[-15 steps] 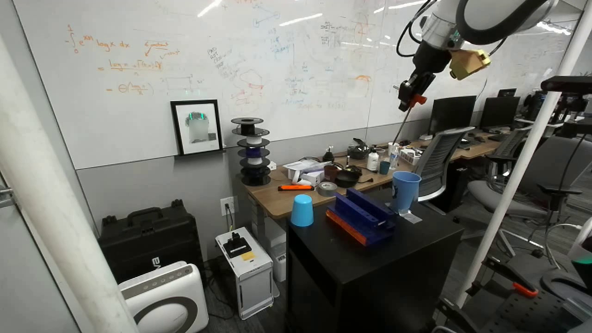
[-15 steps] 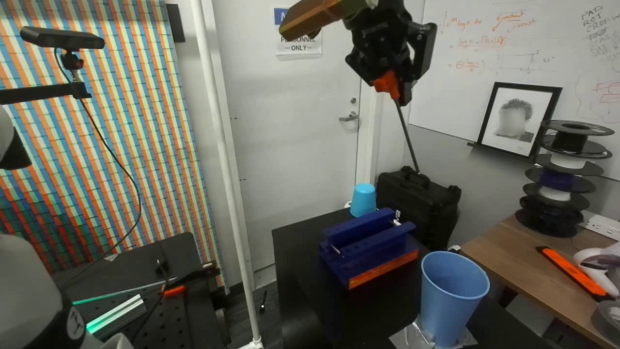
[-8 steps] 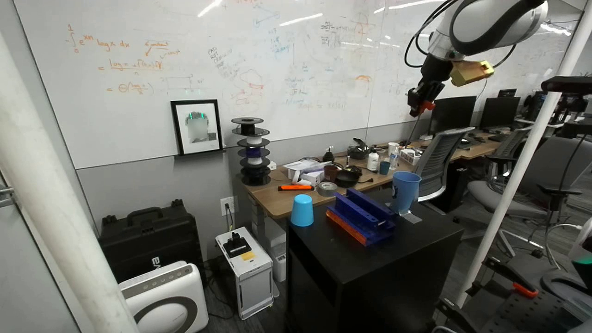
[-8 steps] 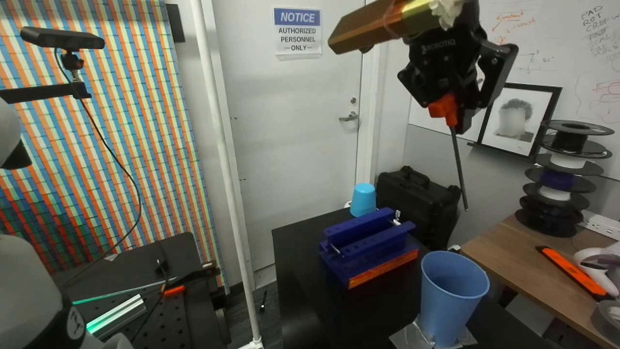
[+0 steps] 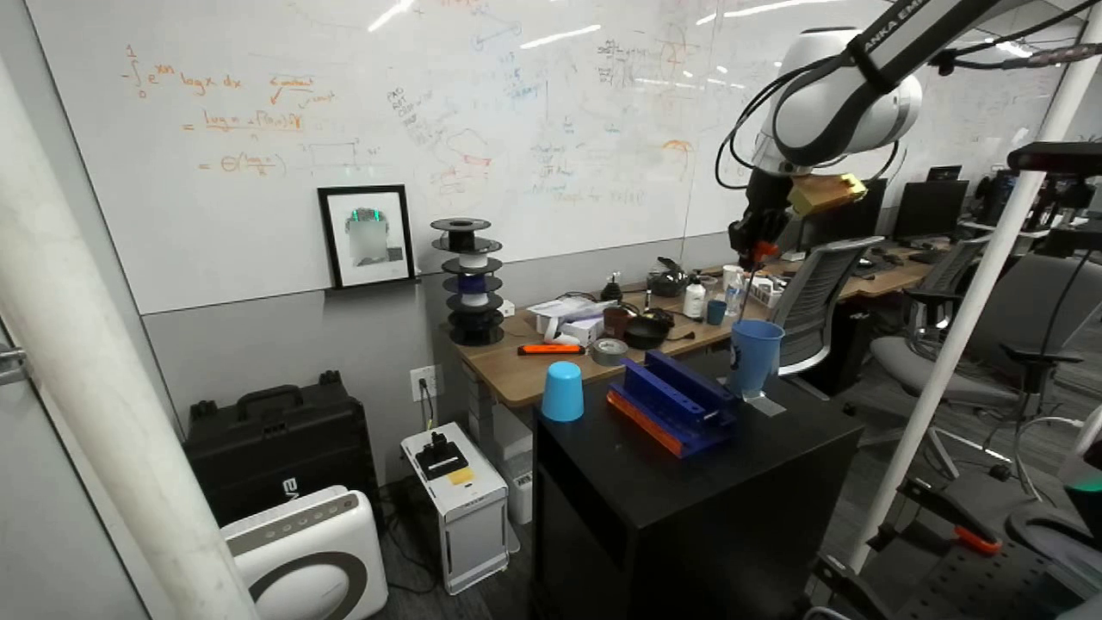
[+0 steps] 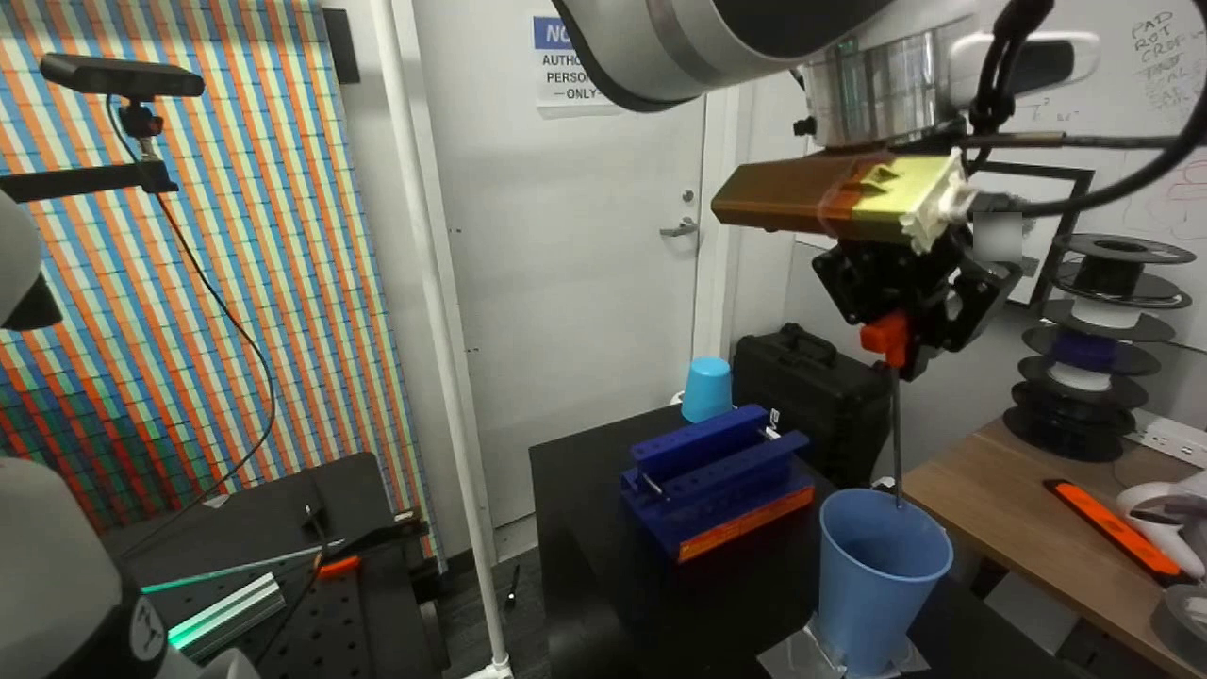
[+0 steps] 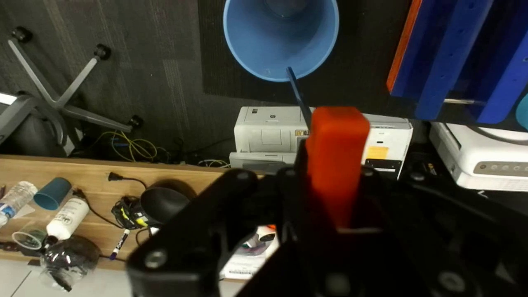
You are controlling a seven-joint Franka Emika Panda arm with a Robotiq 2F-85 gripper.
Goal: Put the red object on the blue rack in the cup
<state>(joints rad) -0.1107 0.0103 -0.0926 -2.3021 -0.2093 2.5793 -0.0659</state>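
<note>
The red object is a red handle with a long thin dark shaft; it also shows in an exterior view and the wrist view. My gripper is shut on the handle, above the blue cup. The shaft hangs nearly upright. Its tip overlaps the cup's rim farther from the camera in that exterior view; I cannot tell whether it is inside or just above. The cup stands upright, open, and shows in the wrist view. The dark-blue rack stands beside it, with an orange front strip.
A light-blue cup stands upside down past the rack on the black cabinet. Tape lies at the blue cup's base. A cluttered wooden desk and a stack of spools stand behind. A white pole rises nearby.
My gripper has come down and over to the blue cup with the red object still held. The shaft has swung from tilted to nearly upright. The rack and cups have not moved.
</note>
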